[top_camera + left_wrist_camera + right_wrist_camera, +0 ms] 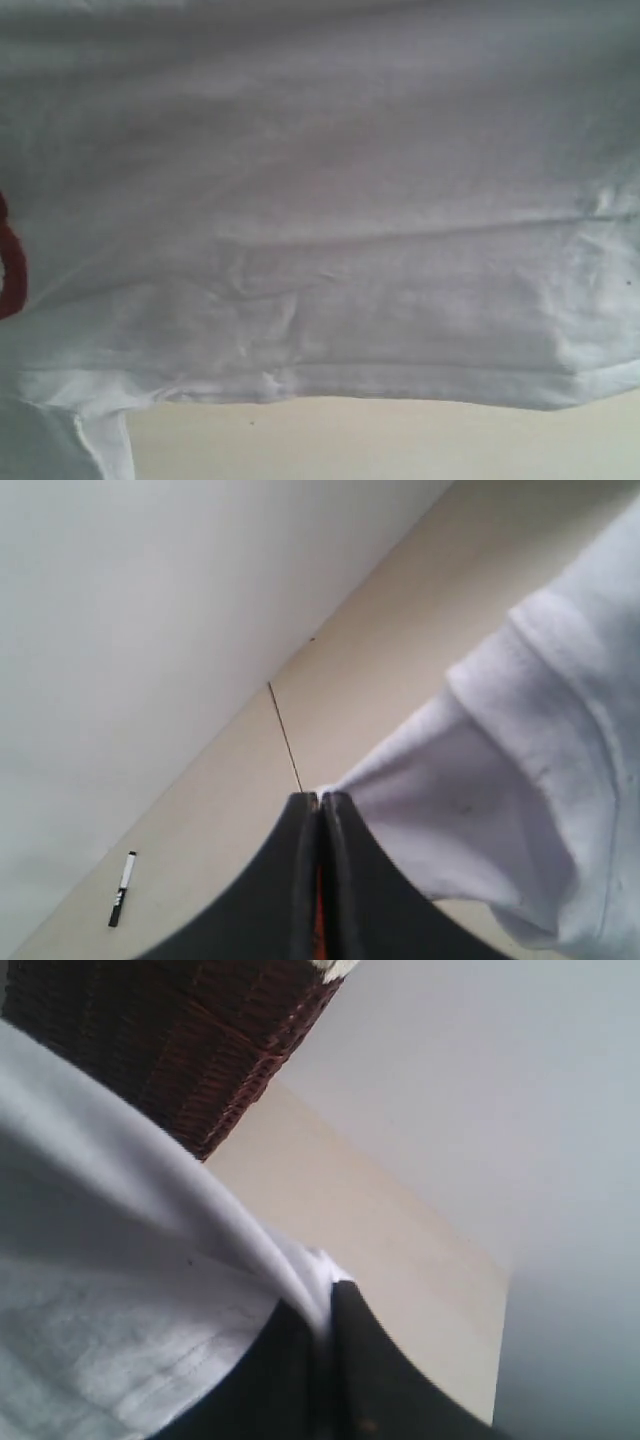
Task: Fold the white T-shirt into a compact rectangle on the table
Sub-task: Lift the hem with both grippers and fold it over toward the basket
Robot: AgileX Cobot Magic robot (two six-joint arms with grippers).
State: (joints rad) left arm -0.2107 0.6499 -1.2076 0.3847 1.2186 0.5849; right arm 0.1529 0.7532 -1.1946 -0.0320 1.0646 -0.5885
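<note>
At the far left edge of the exterior view, a curve of red lettering [10,262] is showing, cut off by the frame so that no letter can be read. The white T-shirt [330,230] is filling almost the whole of that view, blurred and creased, with its upper part running out of the picture on three sides. Its lower hem is crossing from left to right above a narrow strip of the pale surface [400,442], and at the lower left a further flap of the cloth is hanging down out of frame. Whether the hem is touching the surface cannot be told. Neither arm is appearing in this view.

In the left wrist view, a marker pen [122,888] is lying on the surface apart from the cloth, too small for its print to be read. The left end effector [320,796] is pressing its jaws together, and a drawn-out corner of the shirt is tapering right into their tips, so it is gripping the fabric there.

In the right wrist view, a dark wicker basket [180,1040] is standing on the surface, mostly cropped, with a scrap of its pale liner [335,968] peeking at the edge. The right end effector [325,1305] is clamping a fold of the shirt between its closed jaws, the cloth hiding much of one finger
</note>
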